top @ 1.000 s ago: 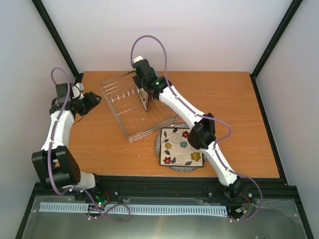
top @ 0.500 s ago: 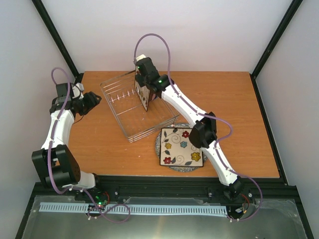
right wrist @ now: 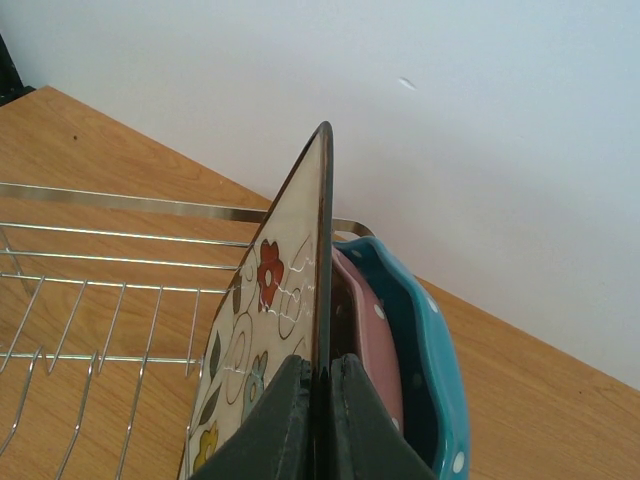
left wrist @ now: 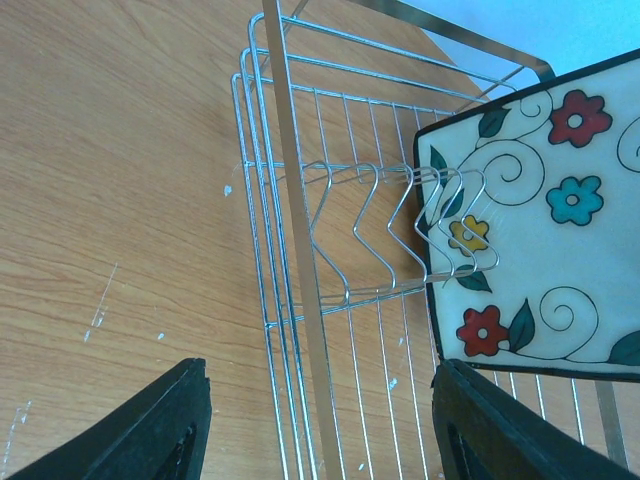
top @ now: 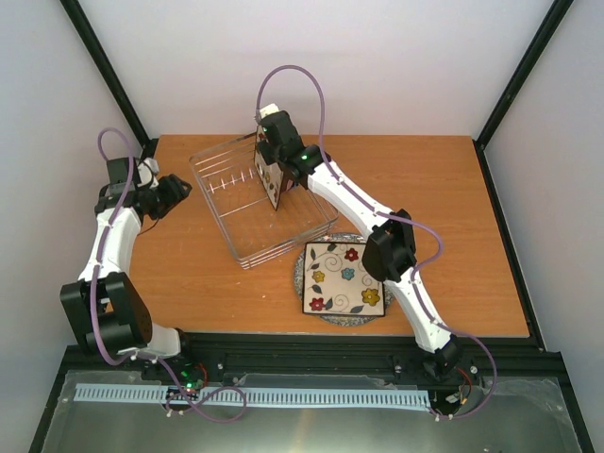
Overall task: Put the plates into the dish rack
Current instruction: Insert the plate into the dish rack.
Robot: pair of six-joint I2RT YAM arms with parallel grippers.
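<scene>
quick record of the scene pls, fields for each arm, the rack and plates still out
right jaws: shut on the edge of a square flowered plate, held upright inside the dish rack
left jaws: open, empty, left of the rack
already racked: blue dotted plate, on edge behind the held plate
still on table: second flowered plate lying on a round grey plate

Vacant tines (left wrist: 380,235) beside upright plate (left wrist: 540,220)

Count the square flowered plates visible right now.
2. The upright plate is held in the wire rack, its edge pinched by the right fingers. The flat plate lies on a round grey plate on the table, beside the rack. Others may be hidden.
</scene>
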